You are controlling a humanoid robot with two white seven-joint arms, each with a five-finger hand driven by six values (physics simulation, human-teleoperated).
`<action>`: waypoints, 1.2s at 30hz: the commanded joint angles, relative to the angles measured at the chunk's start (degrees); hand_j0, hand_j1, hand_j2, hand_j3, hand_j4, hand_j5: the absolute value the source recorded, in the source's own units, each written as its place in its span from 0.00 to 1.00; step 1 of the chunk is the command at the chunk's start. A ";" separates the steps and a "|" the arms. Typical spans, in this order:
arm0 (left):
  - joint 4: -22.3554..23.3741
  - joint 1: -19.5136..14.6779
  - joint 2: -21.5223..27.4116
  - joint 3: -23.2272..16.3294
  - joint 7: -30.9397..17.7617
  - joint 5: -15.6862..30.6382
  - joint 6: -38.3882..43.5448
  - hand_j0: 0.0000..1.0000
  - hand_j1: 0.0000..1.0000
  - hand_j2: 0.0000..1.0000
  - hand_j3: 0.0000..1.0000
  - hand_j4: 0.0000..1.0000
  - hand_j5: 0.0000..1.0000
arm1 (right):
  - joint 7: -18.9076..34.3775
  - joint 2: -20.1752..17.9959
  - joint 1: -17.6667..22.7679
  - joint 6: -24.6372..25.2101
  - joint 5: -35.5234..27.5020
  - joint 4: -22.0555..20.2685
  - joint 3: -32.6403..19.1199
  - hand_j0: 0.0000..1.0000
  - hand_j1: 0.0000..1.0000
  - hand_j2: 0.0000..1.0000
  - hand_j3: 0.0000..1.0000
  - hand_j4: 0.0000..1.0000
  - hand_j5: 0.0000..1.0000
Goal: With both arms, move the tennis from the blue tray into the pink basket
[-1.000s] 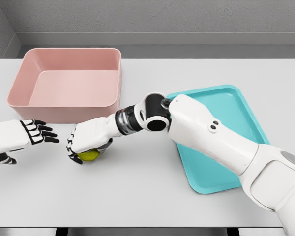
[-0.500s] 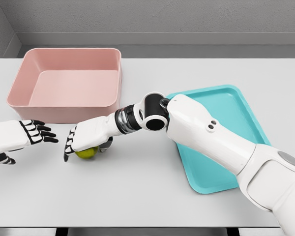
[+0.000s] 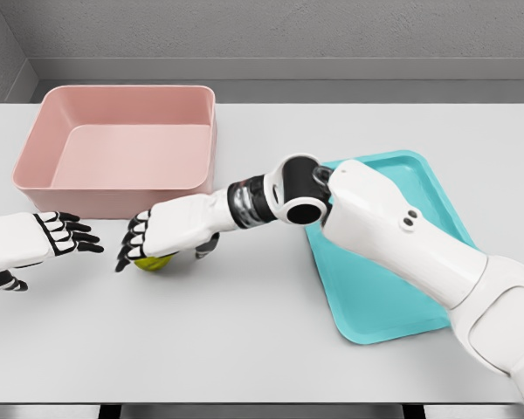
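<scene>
The yellow-green tennis ball (image 3: 154, 262) lies on the white table, just in front of the pink basket (image 3: 113, 202). My right hand (image 3: 147, 246) hovers over the ball with its fingers spread, covering the ball's top but not gripping it. My left hand (image 3: 73, 235) floats open a short way to the ball's left, fingers pointing toward it. The blue tray (image 3: 424, 196) lies to the right under my right arm, and nothing shows on its visible part.
The pink basket stands at the back left of the table (image 3: 244, 332) and looks hollow inside. My right forearm (image 3: 393, 236) crosses above the tray's left edge. A grey wall runs behind the table.
My right hand has opened, let go of the ball and lifted slightly up and to the right. The ball now rests on the table. The left hand has barely moved.
</scene>
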 commanded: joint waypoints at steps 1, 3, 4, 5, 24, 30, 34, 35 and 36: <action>0.00 -0.08 0.10 0.01 0.02 0.32 0.06 1.00 1.00 1.00 1.00 1.00 1.00 | -0.03 -2.65 0.09 0.16 -0.47 -3.71 -0.80 0.99 0.99 0.99 0.99 0.99 0.99; 0.00 0.00 0.10 -0.08 0.02 0.32 0.06 1.00 1.00 1.00 1.00 1.00 1.00 | -0.03 -4.59 0.26 0.16 -0.47 -6.53 -1.59 0.99 0.99 0.99 0.99 0.99 0.99; -0.09 0.00 0.10 -0.08 0.02 0.32 0.06 1.00 1.00 1.00 1.00 1.00 1.00 | -0.03 -5.20 0.26 0.16 -0.47 -7.14 -2.03 0.99 0.99 0.99 0.99 0.99 0.99; 0.00 0.00 0.01 -0.08 0.02 0.32 0.06 1.00 1.00 1.00 1.00 1.00 1.00 | -0.03 -5.99 0.53 0.16 -0.56 -8.02 -2.11 0.99 0.99 0.99 0.99 0.99 0.99; -0.26 -0.96 -6.84 -0.08 0.02 -2.49 0.06 1.00 1.00 1.00 1.00 1.00 1.00 | -0.03 -32.89 24.34 0.16 -14.19 -22.87 -45.61 0.99 0.99 0.99 0.99 0.99 0.99; -0.44 -1.93 -10.27 -0.17 -0.15 -5.57 0.06 1.00 1.00 1.00 1.00 1.00 1.00 | -0.03 -30.96 33.48 0.16 -17.09 -22.96 -54.85 1.00 1.00 1.00 1.00 1.00 1.00; -0.26 -3.16 -12.46 -0.17 -0.15 -7.23 0.06 1.00 1.00 1.00 1.00 1.00 1.00 | -0.03 -27.53 38.76 0.16 -17.09 -22.88 -60.12 1.00 1.00 1.00 1.00 1.00 1.00; -0.26 -3.51 -12.73 -0.17 -0.15 -7.76 0.06 1.00 1.00 1.00 1.00 1.00 1.00 | -0.03 -27.44 39.29 0.16 -17.09 -22.88 -60.21 1.00 1.00 1.00 1.00 1.00 1.00; -0.26 -3.69 -13.17 -0.17 -0.15 -7.76 0.06 1.00 1.00 1.00 1.00 1.00 1.00 | -0.03 -27.44 39.38 0.16 -17.17 -22.79 -60.21 1.00 1.00 1.00 1.00 1.00 1.00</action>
